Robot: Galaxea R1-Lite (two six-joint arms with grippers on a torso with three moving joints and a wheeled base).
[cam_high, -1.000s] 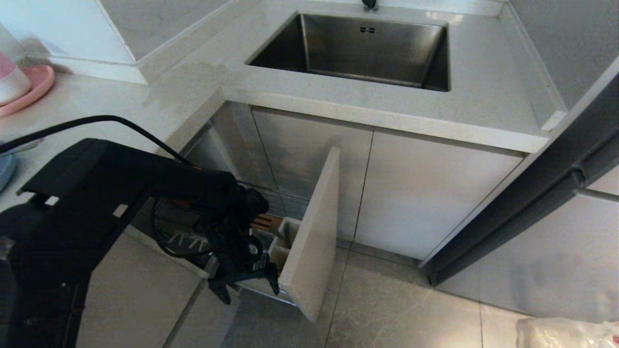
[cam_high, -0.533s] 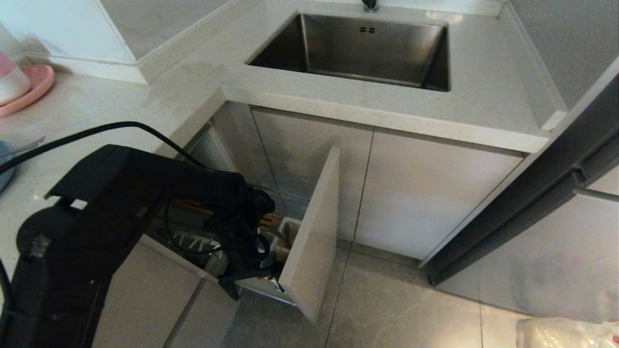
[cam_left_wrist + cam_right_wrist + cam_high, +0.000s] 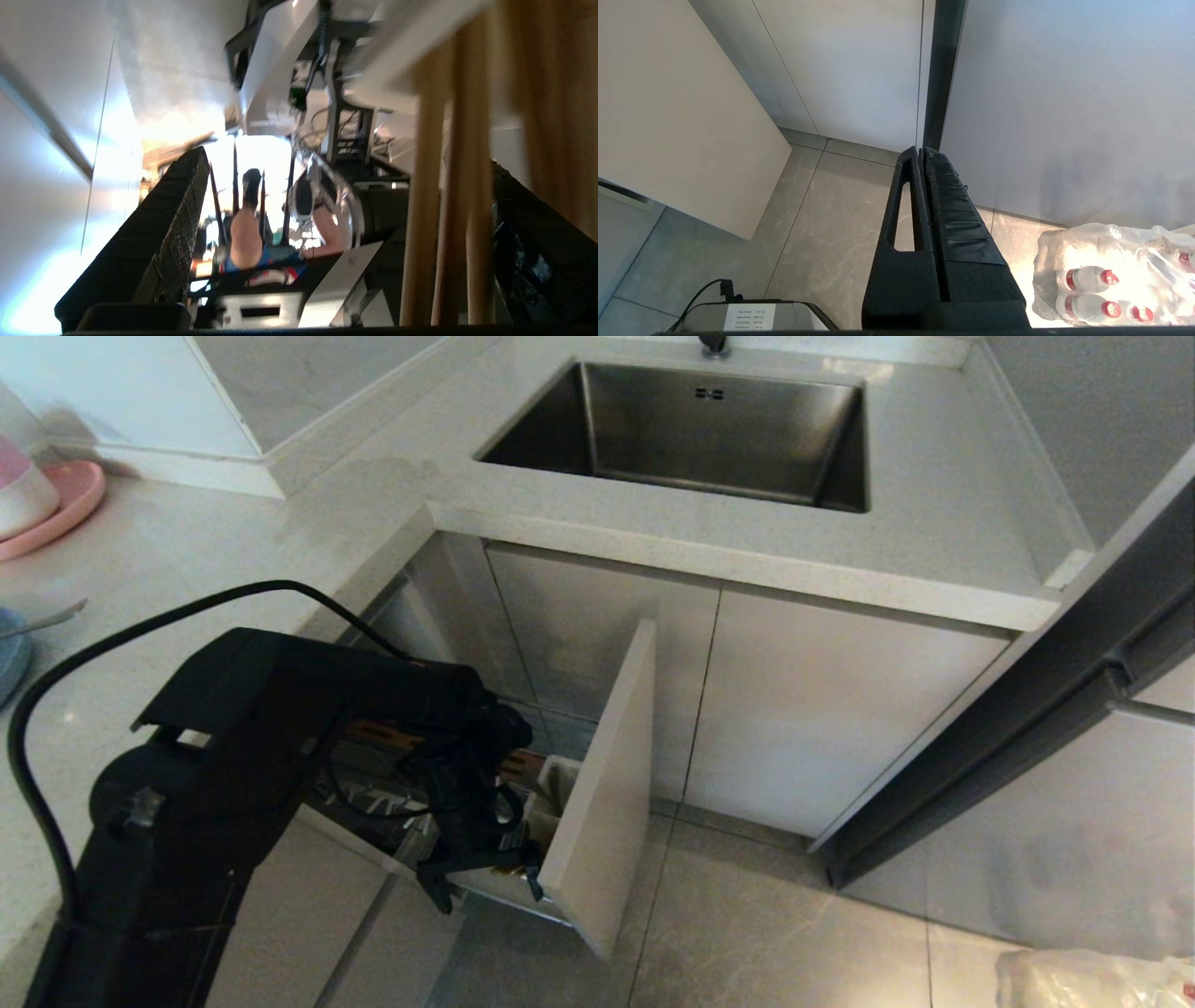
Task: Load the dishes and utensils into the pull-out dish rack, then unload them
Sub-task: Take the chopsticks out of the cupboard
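The pull-out dish rack [image 3: 560, 896] stands drawn out below the counter, with its beige front panel [image 3: 607, 775] towards the floor. My left gripper [image 3: 484, 892] is open and reaches down at the rack's front end, by the white utensil cup [image 3: 553, 782]. In the left wrist view the light-brown chopsticks [image 3: 423, 210] stand upright between the spread fingers [image 3: 159, 242], close to one of them and not clamped. A pale-blue dish [image 3: 7, 658], cut off at the counter's left edge, carries the silver utensil [image 3: 51, 614]. My right gripper [image 3: 922, 151] hangs shut over the floor.
A steel sink [image 3: 691, 439] is set in the counter behind the rack. A pink plate [image 3: 65, 504] with a pink-and-white bowl [image 3: 19, 485] sits at the back left. A wrapped pack of water bottles [image 3: 1111, 275] lies on the floor at the right.
My left arm still reaches over the rack. Its gripper has shifted slightly towards the front panel and stays open. The right arm has not moved.
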